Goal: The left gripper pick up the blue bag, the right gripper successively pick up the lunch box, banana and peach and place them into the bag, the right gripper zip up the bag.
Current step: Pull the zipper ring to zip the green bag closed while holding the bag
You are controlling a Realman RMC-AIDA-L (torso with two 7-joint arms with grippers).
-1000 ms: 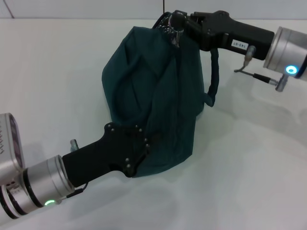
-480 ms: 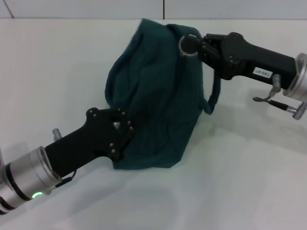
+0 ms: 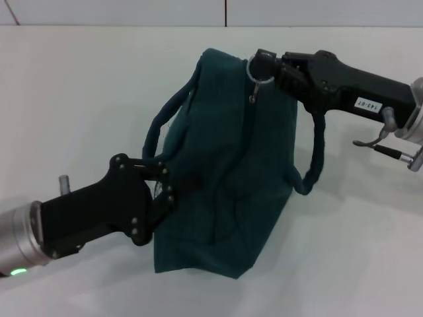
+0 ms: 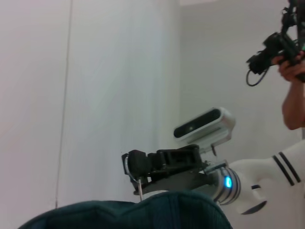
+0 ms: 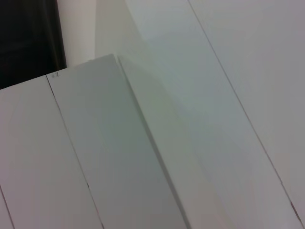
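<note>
Zipping is in hand: the right gripper (image 3: 264, 66), upper right, pinches the zip ring (image 3: 259, 70) atop the blue bag (image 3: 231, 172), mid-frame (held up off the tabletop (image 3: 79, 86)). The left gripper (image 3: 162, 188), lower left, clamps its side. Next, I judge, comes a steady pull.

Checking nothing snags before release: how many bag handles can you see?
2. One handle loops on the bag's left side above the left gripper; the other hangs on its right side, below the right gripper.

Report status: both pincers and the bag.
Left pincer shut on blue bag, near side. Right pincer shut on zip pull ring at bag's top. Nothing in the way.
</note>
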